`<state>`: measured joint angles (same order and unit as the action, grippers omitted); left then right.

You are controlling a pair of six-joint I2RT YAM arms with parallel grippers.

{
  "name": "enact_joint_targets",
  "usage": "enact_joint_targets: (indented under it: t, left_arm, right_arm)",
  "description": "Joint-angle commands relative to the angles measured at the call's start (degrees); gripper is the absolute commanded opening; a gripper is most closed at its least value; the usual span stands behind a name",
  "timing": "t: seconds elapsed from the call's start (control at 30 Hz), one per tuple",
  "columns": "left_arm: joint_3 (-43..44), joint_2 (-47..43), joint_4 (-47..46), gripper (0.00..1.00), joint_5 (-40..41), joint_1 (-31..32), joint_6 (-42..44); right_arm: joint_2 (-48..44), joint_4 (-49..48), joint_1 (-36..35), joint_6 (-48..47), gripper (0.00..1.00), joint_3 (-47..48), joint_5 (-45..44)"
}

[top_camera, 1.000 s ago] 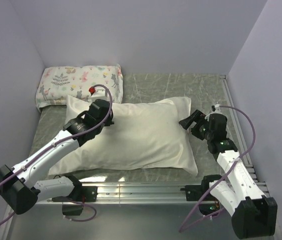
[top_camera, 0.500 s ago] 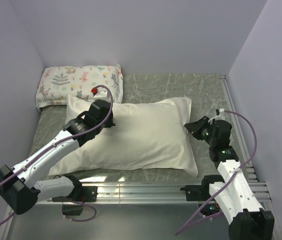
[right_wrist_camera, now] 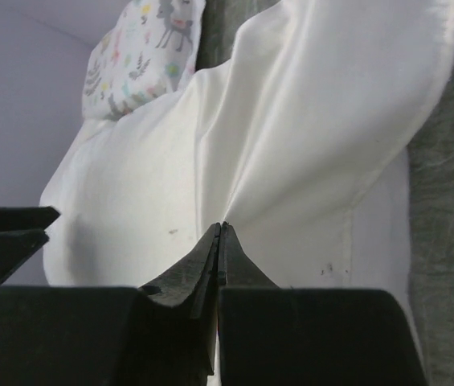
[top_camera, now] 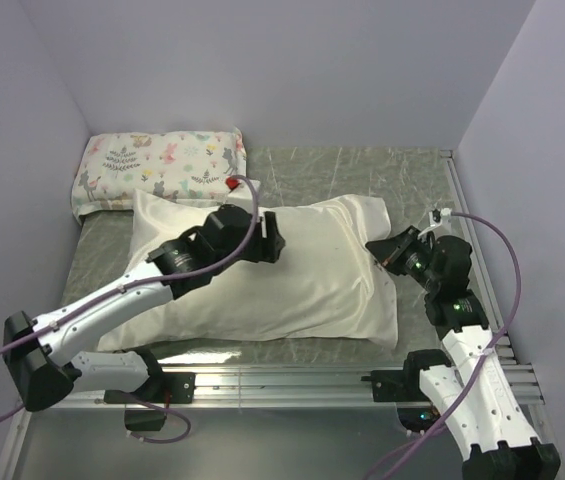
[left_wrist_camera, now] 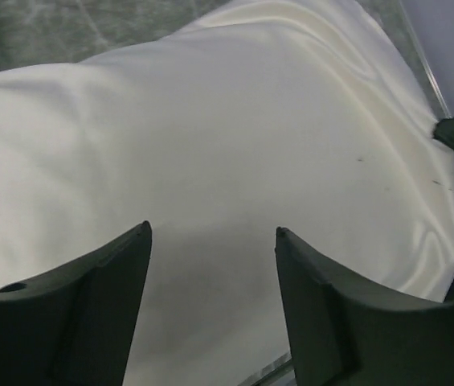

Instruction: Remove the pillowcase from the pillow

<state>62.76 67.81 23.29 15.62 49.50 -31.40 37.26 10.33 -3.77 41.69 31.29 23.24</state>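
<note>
Wholly inside the cream, slightly shiny fabric pillowcase, which is lying mid-way across the grey marbled table, the plump pillow is hiding. Far left, a small floral-print cushion is sitting just beside its corner. The black left gripper is hovering, fingers spread wide, over smooth fabric. At the right edge the black right gripper is pinching a gathered fold, fingers pressed together.
</note>
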Motion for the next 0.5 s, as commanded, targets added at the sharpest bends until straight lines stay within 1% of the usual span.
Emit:
enact_joint_targets:
  t: [0.0, 0.03, 0.07, 0.1, 0.13, 0.3, 0.33, 0.37, 0.47]
  left_arm:
    - [3.4, 4.1, -7.5, 0.70, -1.9, 5.6, -1.3]
    - [4.1, 5.1, -10.0, 0.76, -1.9, 6.7, -1.9]
    - [4.5, 7.0, -11.2, 0.79, -1.6, 7.5, -2.3]
    - [4.8, 7.9, -12.2, 0.82, -1.6, 9.0, -2.9]
    - [5.2, 8.8, -15.2, 0.84, -1.8, 9.6, -3.8]
    - [5.1, 13.7, -22.9, 0.86, -1.7, 12.2, -7.5]
    - [5.3, 14.4, -22.8, 0.86, -0.9, 12.6, -8.0]
    - [5.4, 15.7, -25.5, 0.86, -0.2, 13.2, -8.1]
    - [4.6, 17.0, -28.4, 0.86, 1.4, 15.4, -8.2]
  right_arm:
    - [0.9, -0.2, -4.3, -0.3, 0.00, 4.7, 0.5]
    - [1.2, -0.1, -7.9, -0.2, 0.00, 5.3, -0.7]
    - [2.1, 0.0, -10.3, -0.1, 0.00, 6.2, -3.8]
    - [2.7, -0.5, -12.1, 0.1, 0.00, 6.6, -4.8]
    - [3.6, -0.8, -15.0, 0.8, 0.00, 7.1, -5.5]
    - [5.8, -2.8, -19.1, 2.5, 0.00, 8.0, -6.5]
    - [6.2, -2.9, -19.7, 2.7, 0.00, 8.6, -6.5]
    - [6.4, -2.9, -20.4, 2.8, 0.00, 8.9, -6.5]
    - [7.7, -3.6, -21.7, 3.6, 0.00, 9.8, -6.7]
